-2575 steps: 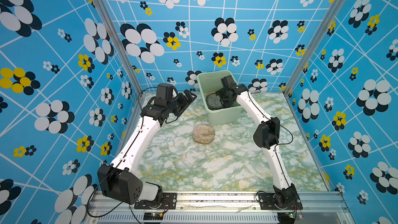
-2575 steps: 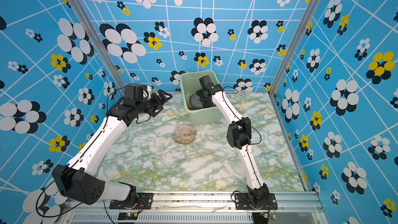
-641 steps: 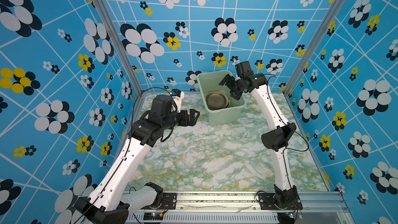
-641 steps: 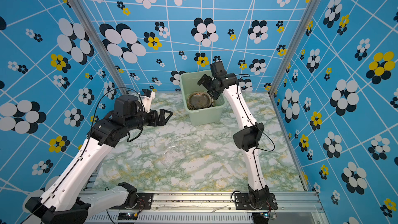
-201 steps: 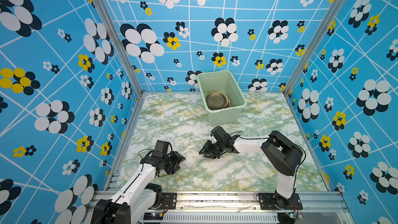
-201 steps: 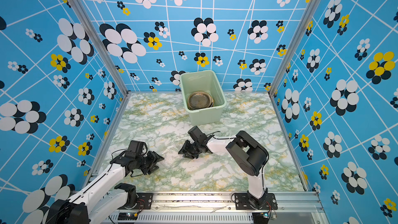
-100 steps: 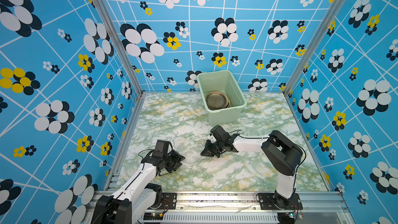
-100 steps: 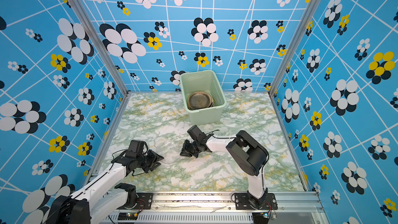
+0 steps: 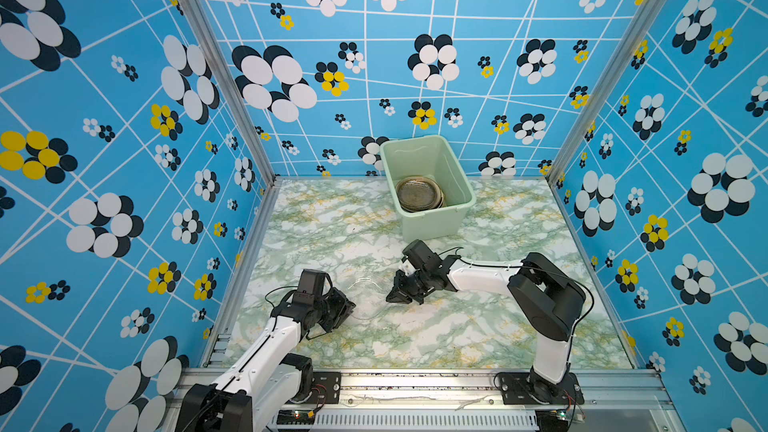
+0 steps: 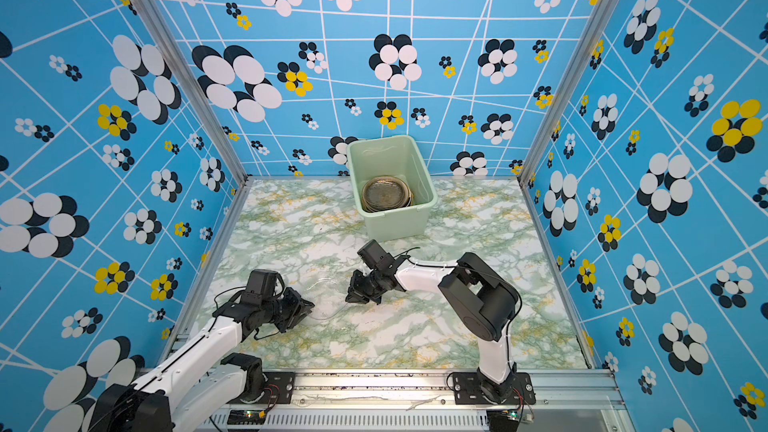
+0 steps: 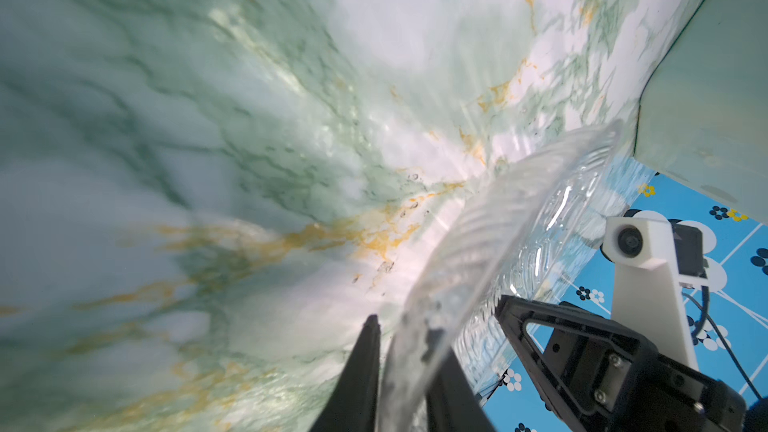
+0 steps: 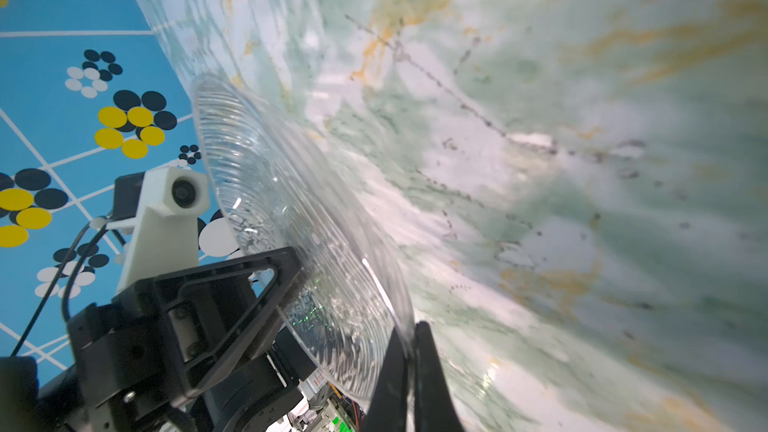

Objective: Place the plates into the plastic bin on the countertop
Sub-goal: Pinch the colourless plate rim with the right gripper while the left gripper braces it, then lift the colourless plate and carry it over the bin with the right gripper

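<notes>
Glass, ribbed and clear: the only plate I can see outside the bin sits toward the front of the countertop, well apart from the bin. Within the last few seconds I have dropped both arms to it from up by the bin. My right gripper, apart a second ago, is now pinched on one thin edge of the rim. My left gripper has narrowed around the opposite edge, with glass filling the gap between its fingers, though I cannot tell whether it truly bites yet. In both wrist views the plate appears tipped up off the marble, not flat. A stack of plates already rests at the bin's near end, so by my reckoning this two-handed lift begins the final carry. The countertop is a green, white and yellow marble pattern, and blue walls with black, white and yellow flowers close three sides.
</notes>
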Motion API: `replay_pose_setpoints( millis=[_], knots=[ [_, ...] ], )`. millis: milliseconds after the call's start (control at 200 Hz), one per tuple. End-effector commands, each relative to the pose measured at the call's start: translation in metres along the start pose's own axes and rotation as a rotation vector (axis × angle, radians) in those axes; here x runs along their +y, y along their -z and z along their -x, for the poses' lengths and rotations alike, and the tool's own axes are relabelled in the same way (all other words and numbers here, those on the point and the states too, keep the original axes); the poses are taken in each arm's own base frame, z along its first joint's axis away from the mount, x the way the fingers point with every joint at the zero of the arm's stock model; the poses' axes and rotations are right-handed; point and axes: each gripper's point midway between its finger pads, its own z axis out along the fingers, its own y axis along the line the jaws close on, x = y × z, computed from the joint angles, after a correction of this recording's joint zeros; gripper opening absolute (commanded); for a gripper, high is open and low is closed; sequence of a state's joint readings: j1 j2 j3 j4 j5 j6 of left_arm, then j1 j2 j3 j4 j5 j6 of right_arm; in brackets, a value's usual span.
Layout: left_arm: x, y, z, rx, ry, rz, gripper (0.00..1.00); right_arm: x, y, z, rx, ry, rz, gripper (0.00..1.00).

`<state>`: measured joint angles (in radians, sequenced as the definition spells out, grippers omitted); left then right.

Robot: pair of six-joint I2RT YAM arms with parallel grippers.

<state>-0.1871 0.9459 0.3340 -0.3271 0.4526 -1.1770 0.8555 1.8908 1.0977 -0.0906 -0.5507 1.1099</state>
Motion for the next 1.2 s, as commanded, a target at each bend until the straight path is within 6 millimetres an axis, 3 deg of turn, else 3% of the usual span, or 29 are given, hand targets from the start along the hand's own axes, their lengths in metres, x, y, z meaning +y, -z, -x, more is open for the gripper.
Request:
replay_pose_setpoints(
  millis=[0,190,350,480,685,945,1054,1194],
  knots=[
    [0.000,0.001,0.001,-0.005,-0.019,0.007,0.15,0.021,0.015,-0.008,0.011,0.056,0.034,0.04],
    [-0.011,0.011,0.001,-0.009,-0.059,-0.002,0.02,0.024,0.023,-0.009,-0.003,0.067,0.026,0.09],
    [-0.024,0.024,-0.004,0.002,-0.117,-0.016,0.00,0.030,0.041,-0.011,-0.027,0.125,-0.005,0.27],
    [-0.039,0.038,-0.012,0.031,-0.182,-0.043,0.00,0.034,0.067,-0.017,-0.049,0.209,-0.055,0.44],
    [-0.076,0.068,-0.034,0.120,-0.347,-0.127,0.00,0.043,0.123,-0.028,-0.124,0.341,-0.091,0.59],
    [-0.126,0.109,-0.061,0.205,-0.469,-0.287,0.00,0.061,0.190,-0.028,-0.248,0.426,-0.034,0.61],
    [-0.149,0.122,-0.071,0.223,-0.507,-0.349,0.00,0.069,0.197,-0.027,-0.255,0.442,-0.011,0.58],
    [-0.172,0.130,-0.082,0.241,-0.560,-0.390,0.00,0.081,0.193,-0.023,-0.242,0.443,0.032,0.46]
  ],
)
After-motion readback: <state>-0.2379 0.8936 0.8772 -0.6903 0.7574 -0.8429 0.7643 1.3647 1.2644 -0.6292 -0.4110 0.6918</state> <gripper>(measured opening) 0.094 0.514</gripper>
